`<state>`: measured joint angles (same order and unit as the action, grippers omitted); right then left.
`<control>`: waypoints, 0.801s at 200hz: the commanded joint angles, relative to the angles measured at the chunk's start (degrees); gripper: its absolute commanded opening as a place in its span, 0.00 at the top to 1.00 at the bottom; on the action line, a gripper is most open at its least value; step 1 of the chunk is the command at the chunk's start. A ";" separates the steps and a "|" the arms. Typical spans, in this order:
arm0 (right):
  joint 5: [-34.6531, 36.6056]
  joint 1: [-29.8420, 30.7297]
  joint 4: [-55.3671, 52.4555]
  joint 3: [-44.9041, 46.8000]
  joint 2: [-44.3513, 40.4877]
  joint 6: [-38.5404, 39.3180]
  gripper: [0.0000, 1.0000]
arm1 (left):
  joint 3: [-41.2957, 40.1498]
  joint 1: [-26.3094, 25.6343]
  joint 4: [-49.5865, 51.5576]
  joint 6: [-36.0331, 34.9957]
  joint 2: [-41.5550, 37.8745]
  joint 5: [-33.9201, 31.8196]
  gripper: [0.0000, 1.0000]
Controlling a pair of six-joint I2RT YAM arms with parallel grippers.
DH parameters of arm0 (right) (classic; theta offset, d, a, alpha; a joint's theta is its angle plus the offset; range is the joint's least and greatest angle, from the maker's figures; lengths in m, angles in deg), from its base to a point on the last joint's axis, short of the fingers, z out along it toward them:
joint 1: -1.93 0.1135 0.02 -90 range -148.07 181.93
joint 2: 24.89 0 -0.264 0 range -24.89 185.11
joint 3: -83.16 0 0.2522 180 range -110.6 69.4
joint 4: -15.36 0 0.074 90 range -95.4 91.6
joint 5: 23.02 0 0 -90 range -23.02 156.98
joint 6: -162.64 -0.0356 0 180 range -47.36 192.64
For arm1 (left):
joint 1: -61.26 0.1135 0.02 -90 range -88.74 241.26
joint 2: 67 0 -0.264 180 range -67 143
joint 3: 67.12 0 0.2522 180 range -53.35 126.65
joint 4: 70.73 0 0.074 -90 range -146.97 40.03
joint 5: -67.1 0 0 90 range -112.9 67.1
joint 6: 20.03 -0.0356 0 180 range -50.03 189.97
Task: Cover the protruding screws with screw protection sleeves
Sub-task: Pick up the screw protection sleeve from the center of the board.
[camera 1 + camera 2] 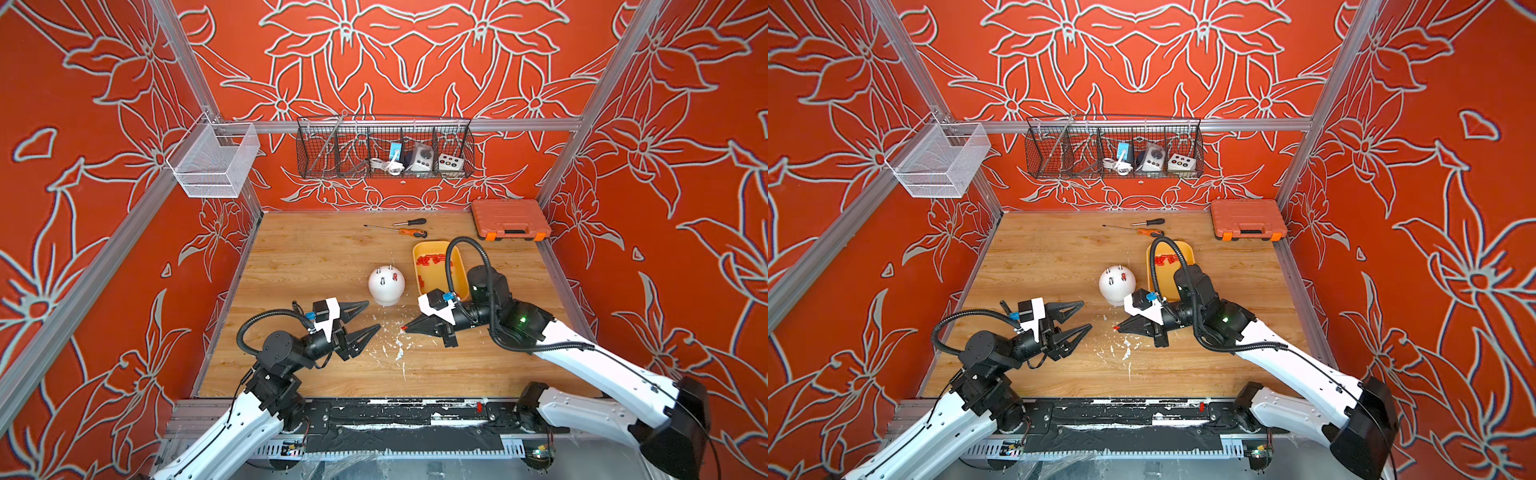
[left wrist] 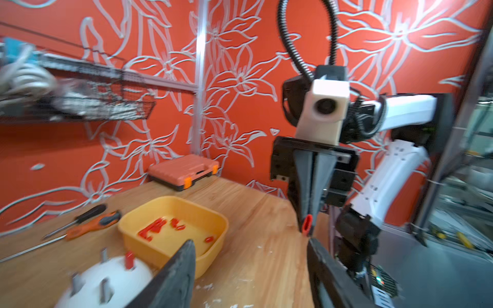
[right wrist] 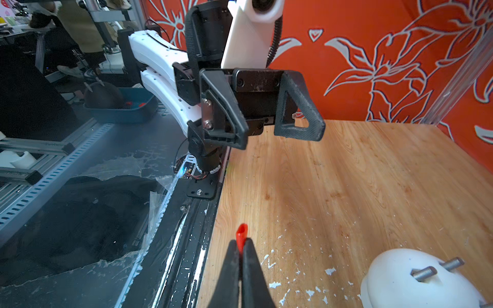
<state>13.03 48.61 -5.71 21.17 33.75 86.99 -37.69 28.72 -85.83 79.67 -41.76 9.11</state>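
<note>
The white dome (image 1: 386, 289) stands on the wooden table (image 1: 316, 266) with its protruding screws (image 2: 103, 255) sticking up from the top. In the left wrist view three of them are bare grey pins, and a fourth carries a fitted sleeve (image 2: 130, 260), red and upright. Just beside the dome, on the robot's right, sits the yellow tray (image 1: 417, 270), with the loose sleeves (image 1: 432, 260) scattered inside it, most of them toward its far end. Nearer the robot than the dome, and a little to its right, the right gripper (image 1: 406, 328) has its jaws pressed together on a held sleeve (image 3: 241, 234), whose red end pokes out past the black tips. The left gripper (image 1: 373, 315) is near the dome on its left and nearer side. Its jaws stand apart with nothing between them, and the tips point toward the right gripper. White flecks (image 1: 399, 353) litter the wood on the robot's side of the dome. Beyond the dome lie two screwdrivers (image 1: 411, 232), and farther off to the right an orange tool case (image 1: 510, 218).
</note>
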 commanded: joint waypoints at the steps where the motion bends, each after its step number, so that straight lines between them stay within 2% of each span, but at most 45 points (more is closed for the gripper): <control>1: -3.19 -0.09 -0.21 1.29 -1.92 -0.43 1.00 | 2.60 -0.10 -4.71 -0.32 4.08 14.21 0.36; 26: -4.05 -0.01 -0.52 1.05 -1.85 -0.21 1.00 | 5.23 -1.14 -3.27 -2.18 8.45 18.34 0.35; 88: -3.33 0.26 -2.03 -0.58 1.77 0.39 1.00 | 9.70 -5.12 3.70 -8.64 14.22 19.25 0.34; 128: -2.79 0.50 -2.35 -1.54 3.07 0.38 1.00 | 10.27 -5.58 5.72 -10.03 15.87 18.75 0.44; 160: -3.20 0.61 -1.91 -1.45 2.56 0.15 1.00 | 10.78 -5.57 7.14 -10.73 17.25 17.10 0.47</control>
<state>10.91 48.89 -7.46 21.35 37.09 86.80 -28.56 23.39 -79.89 70.84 -25.15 26.66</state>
